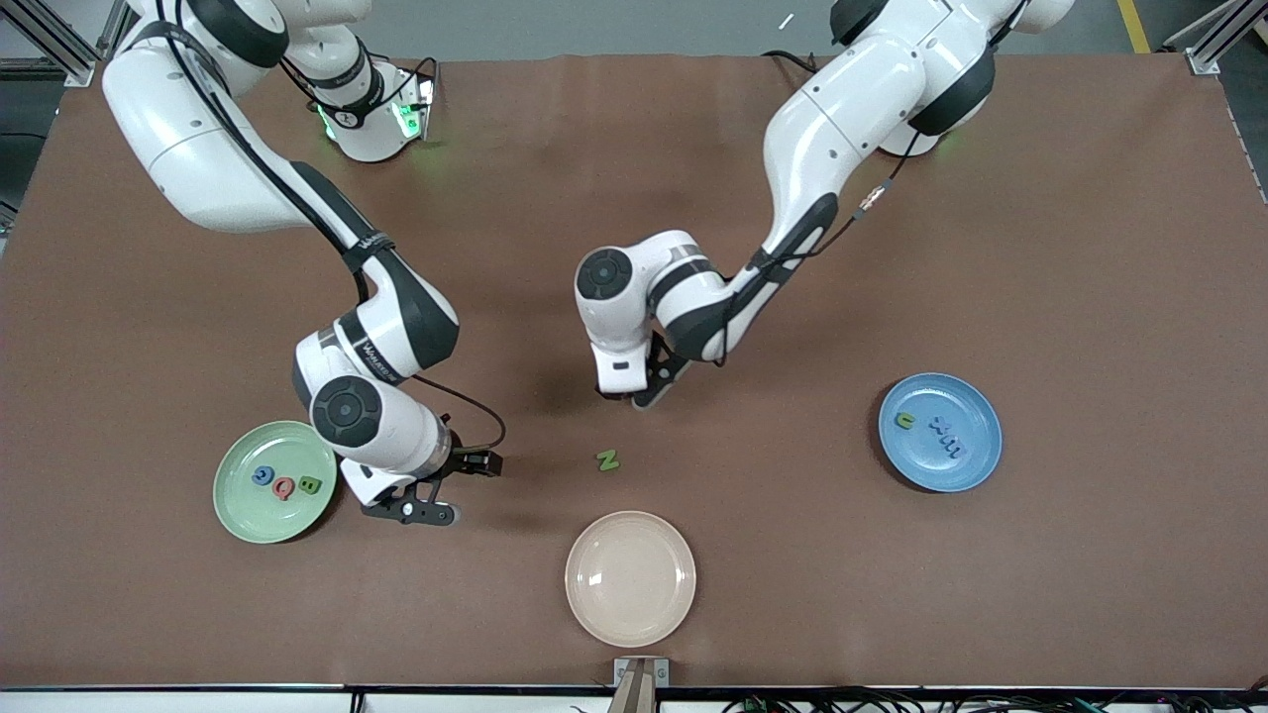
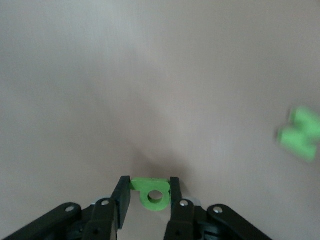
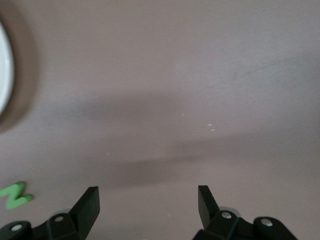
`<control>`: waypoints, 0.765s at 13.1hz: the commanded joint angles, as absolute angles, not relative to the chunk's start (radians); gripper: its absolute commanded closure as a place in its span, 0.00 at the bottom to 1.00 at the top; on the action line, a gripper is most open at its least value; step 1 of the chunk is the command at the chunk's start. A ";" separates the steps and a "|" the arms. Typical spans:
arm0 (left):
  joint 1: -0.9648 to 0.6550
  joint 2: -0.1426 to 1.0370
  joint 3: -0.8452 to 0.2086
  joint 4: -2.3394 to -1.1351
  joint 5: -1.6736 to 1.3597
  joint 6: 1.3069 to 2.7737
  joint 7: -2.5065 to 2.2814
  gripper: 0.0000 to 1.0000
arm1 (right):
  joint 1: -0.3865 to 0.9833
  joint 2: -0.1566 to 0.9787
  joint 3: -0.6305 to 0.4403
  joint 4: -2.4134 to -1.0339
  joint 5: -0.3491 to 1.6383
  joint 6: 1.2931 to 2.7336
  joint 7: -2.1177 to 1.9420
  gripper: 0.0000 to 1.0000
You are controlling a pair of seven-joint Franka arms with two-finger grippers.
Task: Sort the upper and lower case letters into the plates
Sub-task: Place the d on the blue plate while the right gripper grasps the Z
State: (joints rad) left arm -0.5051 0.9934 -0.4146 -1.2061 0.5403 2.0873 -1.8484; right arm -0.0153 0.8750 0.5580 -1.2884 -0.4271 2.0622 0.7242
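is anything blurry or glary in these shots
Left wrist view: the loose green letter is smeared, while the one in the left pincer is fairly sharp. Front view: soft glare on the beige plate. Right wrist view: broad soft shadows cross the table.

A cream-beige plate [image 1: 630,578] sits on the brown table [image 1: 1090,248], near the front camera's edge.
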 commanded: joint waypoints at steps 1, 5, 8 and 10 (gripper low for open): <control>-0.414 0.887 -0.420 -1.241 0.531 2.010 -1.721 1.00 | 0.061 0.884 0.502 -1.253 -0.426 2.092 0.804 0.12; -0.156 0.809 -0.530 -1.287 0.525 1.904 -1.470 0.99 | 0.262 0.920 0.350 -1.250 -0.425 2.274 0.896 0.12; 0.061 0.734 -0.603 -1.448 0.529 1.884 -1.320 0.98 | 0.366 0.956 0.279 -1.250 -0.419 2.394 0.908 0.12; 0.228 0.709 -0.662 -1.550 0.534 1.890 -1.246 0.98 | 0.391 0.968 0.273 -1.249 -0.422 2.422 0.916 0.12</control>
State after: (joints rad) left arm 0.0905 0.7807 -0.6047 -1.4017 0.5394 1.8776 -1.2982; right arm 0.3724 0.9574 0.2899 -1.2691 -0.4267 2.4029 0.9061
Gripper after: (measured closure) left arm 0.639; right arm 0.119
